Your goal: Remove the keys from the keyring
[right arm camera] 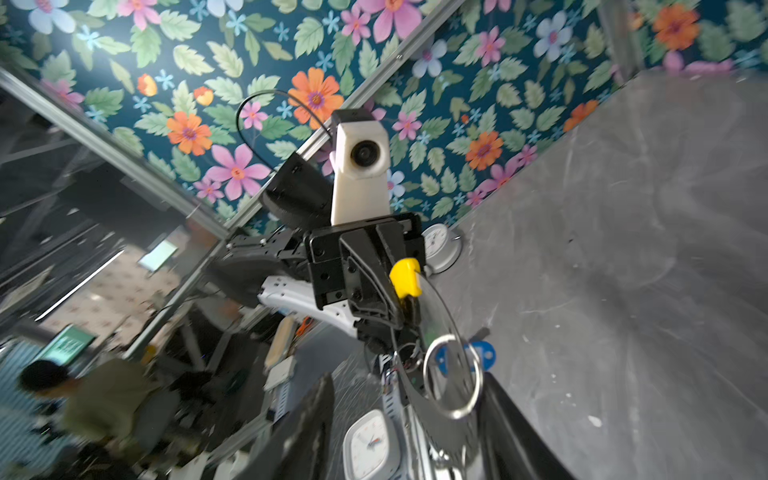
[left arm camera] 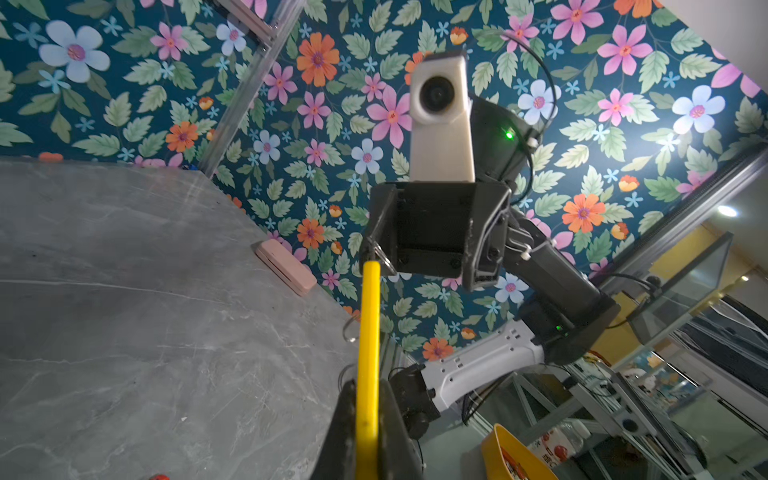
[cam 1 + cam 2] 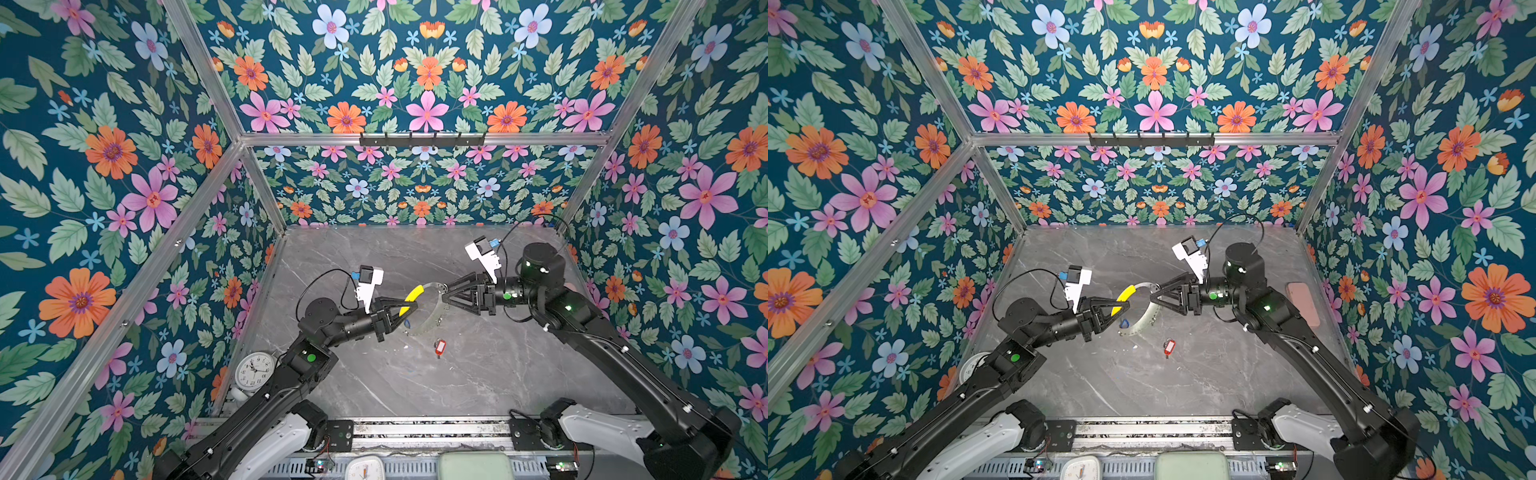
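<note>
The keyring (image 3: pixel 424 328) (image 3: pixel 1142 326) is held up off the grey table between both arms. My left gripper (image 3: pixel 411 307) (image 3: pixel 1125 307) (image 2: pixel 368 386) is shut on its yellow section (image 3: pixel 413 295) (image 2: pixel 369 332). My right gripper (image 3: pixel 444 293) (image 3: pixel 1152 297) (image 1: pixel 407 378) stands open at the hoop's far side; the grey band and a small metal loop (image 1: pixel 453 374) lie between its jaws. A key with a blue tag (image 3: pixel 407 323) (image 1: pixel 484 353) hangs on the hoop. The key with a red tag (image 3: pixel 439 347) (image 3: pixel 1169 347) lies loose on the table below it.
A round white clock (image 3: pixel 254 370) (image 1: pixel 440 249) stands at the table's left edge beside my left arm. A pink block (image 3: pixel 1304 303) (image 2: pixel 286 266) lies at the right edge. A square clock (image 3: pixel 365 467) and a green pad (image 3: pixel 473 465) sit past the front rail.
</note>
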Action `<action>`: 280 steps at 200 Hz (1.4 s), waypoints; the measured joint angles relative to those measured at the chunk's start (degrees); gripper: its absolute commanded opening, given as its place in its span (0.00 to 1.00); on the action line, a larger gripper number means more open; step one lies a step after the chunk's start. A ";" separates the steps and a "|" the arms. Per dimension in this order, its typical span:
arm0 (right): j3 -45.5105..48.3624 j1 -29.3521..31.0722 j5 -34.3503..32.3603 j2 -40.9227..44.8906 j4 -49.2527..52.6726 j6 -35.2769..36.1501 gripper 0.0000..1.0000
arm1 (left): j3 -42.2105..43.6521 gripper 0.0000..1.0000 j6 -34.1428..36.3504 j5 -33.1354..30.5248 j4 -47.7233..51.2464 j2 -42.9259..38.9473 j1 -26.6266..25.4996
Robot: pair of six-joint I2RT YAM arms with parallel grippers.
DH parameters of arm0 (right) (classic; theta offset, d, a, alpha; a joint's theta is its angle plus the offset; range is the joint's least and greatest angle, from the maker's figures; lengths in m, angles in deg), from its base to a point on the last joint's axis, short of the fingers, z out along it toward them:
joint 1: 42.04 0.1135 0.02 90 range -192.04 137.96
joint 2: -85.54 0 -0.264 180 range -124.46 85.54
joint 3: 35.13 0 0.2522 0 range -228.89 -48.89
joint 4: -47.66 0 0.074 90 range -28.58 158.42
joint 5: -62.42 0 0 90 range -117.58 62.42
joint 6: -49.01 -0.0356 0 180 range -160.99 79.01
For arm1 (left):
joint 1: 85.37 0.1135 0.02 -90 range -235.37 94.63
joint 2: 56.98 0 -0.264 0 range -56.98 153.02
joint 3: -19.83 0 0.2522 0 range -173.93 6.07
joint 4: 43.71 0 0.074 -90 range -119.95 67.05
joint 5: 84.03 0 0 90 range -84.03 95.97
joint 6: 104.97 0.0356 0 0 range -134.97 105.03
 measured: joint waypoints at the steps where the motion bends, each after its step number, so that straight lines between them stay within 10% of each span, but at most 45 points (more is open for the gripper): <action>1: 0.28 0.00 -0.57 0.39 -0.07 -0.04 0.57 | 0.00 0.00 0.00 -0.50 0.07 -0.04 0.00; 100: 9.14 17.00 -29.16 4.11 -2.34 3.82 0.47 | -1.44 0.00 -4.66 -27.15 4.63 0.44 -2.34; 280: 3.93 24.33 -38.21 -8.61 -7.02 7.28 0.39 | -5.40 0.00 -2.32 -51.28 6.34 2.45 -14.99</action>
